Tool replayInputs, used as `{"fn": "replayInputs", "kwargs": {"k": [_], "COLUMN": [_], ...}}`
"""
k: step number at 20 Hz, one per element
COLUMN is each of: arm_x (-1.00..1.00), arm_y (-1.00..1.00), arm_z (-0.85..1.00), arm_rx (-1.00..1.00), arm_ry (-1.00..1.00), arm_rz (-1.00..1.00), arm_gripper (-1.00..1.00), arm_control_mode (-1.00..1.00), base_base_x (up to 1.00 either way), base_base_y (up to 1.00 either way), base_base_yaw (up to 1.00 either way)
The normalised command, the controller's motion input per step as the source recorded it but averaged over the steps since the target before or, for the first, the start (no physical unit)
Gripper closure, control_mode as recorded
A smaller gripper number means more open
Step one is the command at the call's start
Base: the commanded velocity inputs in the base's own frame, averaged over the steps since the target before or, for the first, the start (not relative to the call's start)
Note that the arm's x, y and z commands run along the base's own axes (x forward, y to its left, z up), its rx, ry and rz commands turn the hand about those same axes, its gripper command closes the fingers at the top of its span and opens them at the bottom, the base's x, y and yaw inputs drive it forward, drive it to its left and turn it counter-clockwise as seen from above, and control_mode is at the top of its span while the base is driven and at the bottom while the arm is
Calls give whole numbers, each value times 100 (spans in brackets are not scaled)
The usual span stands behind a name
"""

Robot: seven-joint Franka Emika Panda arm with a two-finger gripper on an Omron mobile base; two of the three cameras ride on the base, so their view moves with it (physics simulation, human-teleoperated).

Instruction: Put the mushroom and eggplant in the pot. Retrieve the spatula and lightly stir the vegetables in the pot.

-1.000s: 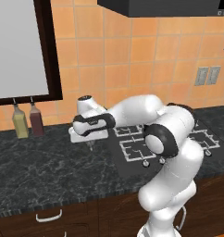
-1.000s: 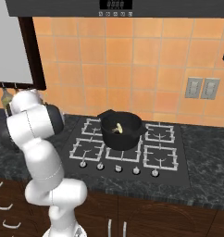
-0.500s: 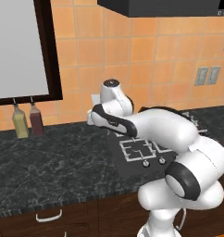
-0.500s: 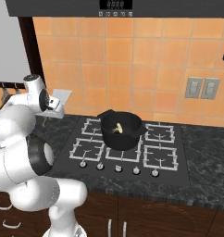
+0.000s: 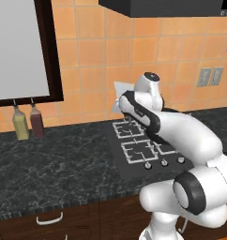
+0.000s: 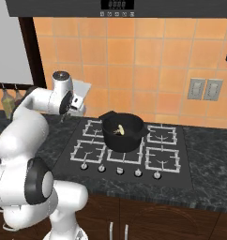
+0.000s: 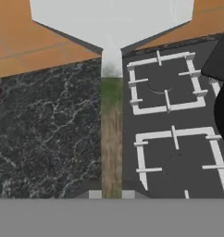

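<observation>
My gripper (image 7: 111, 194) is shut on the thin tan handle of the spatula (image 7: 111, 134). Its square light grey blade (image 7: 111, 21) points away from the hand toward the tiled wall. In the right base view the gripper (image 6: 70, 107) hangs above the stove's left edge, with the spatula (image 6: 81, 90) raised beside it, left of the black pot (image 6: 123, 132). The pot stands in the middle of the burners with the pale mushroom (image 6: 119, 130) inside. The eggplant is hidden in the pot's dark inside. From the left base view the spatula blade (image 5: 120, 96) sticks out behind the hand.
The stove (image 6: 127, 149) has white grates and a row of knobs along its front. Two bottles (image 5: 28, 122) stand against the wall on the dark stone counter (image 5: 54, 159), left of the stove. Wall outlets (image 6: 204, 89) sit at the right.
The arm has swung right from the counter toward the stove and lifted, carrying the spatula with it. The pot has stayed put.
</observation>
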Motion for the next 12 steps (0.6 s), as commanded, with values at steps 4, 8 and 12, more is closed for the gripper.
{"fn": "replayInputs", "kwargs": {"k": [4,8,12], "arm_x": [6,18,23], "arm_y": [-77,-37,-15], "arm_z": [94,59,42], "arm_rx": [53,52,62], "arm_ry": [7,7,19], "arm_rz": [-9,-26,-22], "arm_gripper": [100,100,100], "arm_control_mode": [-100,-100,-100], "base_base_x": [0,0,0], "base_base_y": [0,0,0], "base_base_yaw": [0,0,0]}}
